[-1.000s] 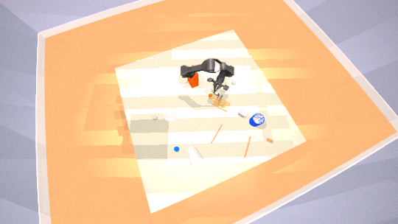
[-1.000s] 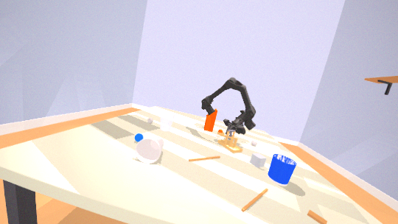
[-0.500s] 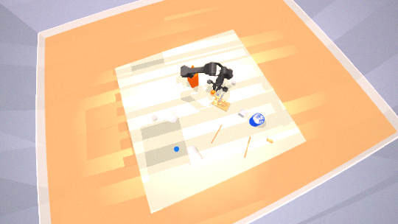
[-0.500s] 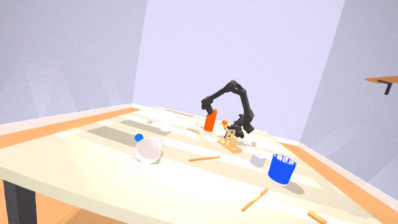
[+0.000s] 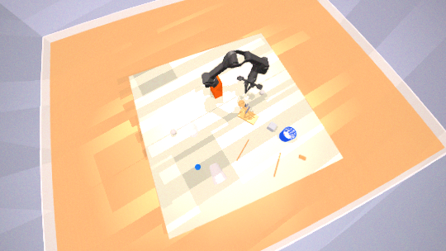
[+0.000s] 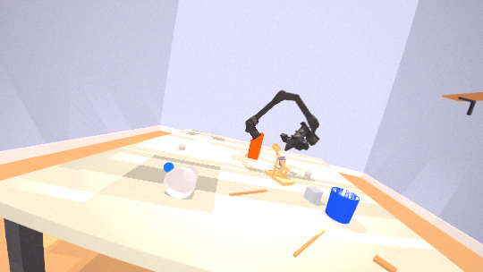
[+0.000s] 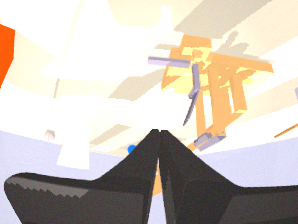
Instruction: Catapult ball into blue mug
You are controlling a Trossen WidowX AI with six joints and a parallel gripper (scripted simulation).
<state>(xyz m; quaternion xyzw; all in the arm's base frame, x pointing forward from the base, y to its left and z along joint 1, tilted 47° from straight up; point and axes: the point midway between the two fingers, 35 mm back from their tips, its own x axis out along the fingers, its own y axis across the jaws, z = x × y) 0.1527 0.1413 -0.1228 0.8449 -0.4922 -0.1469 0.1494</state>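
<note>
From the top, the dark arm (image 5: 235,62) arches over the pale table (image 5: 186,206), its gripper (image 5: 247,87) hanging just above the wooden catapult (image 5: 247,112); the blue mug (image 5: 288,134) stands at about four o'clock from the catapult, with a grey cube (image 5: 271,126) between them, while a small blue ball (image 5: 197,167) lies well apart at about seven o'clock, just beside a tipped clear glass (image 5: 216,172). From the exterior view, the gripper (image 6: 291,142) hovers up at one o'clock from the catapult (image 6: 279,170), whose spoon arm stands raised; the blue mug (image 6: 342,204) is upright near the front right, the blue ball (image 6: 168,166) touching or just behind the clear glass (image 6: 180,182), and an orange block (image 6: 255,146) stands at the arm's foot. At the wrist, the gripper (image 7: 157,137) has its fingers pressed together on nothing, the catapult (image 7: 216,86) at one o'clock beyond the tips
</note>
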